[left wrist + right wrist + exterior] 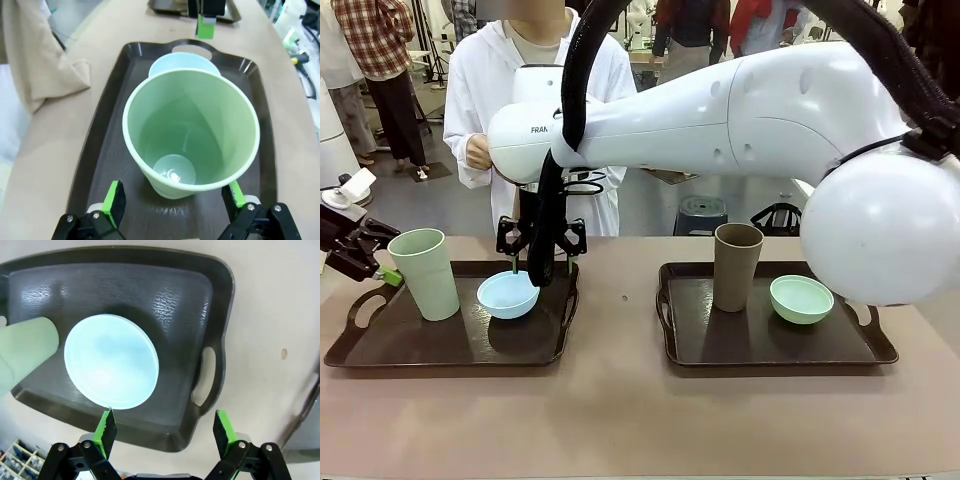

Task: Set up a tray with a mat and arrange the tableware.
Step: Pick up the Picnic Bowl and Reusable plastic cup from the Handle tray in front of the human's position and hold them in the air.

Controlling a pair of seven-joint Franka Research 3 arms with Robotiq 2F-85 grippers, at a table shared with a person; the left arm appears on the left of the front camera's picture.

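Observation:
Two dark trays lie on the table. The left tray (380, 350) holds a pale green cup (425, 272) and a light blue bowl (508, 295). On the right tray (760, 345) stand a brown cup (736, 265) and a mint green bowl (801, 298). My left gripper (365, 255) is open at the tray's left end, and in its wrist view its fingers flank the green cup (192, 135). My right gripper (540, 250) reaches across and hangs open over the blue bowl (111, 361), one fingertip (107, 417) at its rim. The mat is out of view.
A person in a white coat (485, 90) stands at the far side behind the left tray. My bulky right arm (750, 110) spans the scene above the table. A beige cloth (45, 65) lies at the table's edge beside the left tray. Bare tabletop (620, 420) runs along the front.

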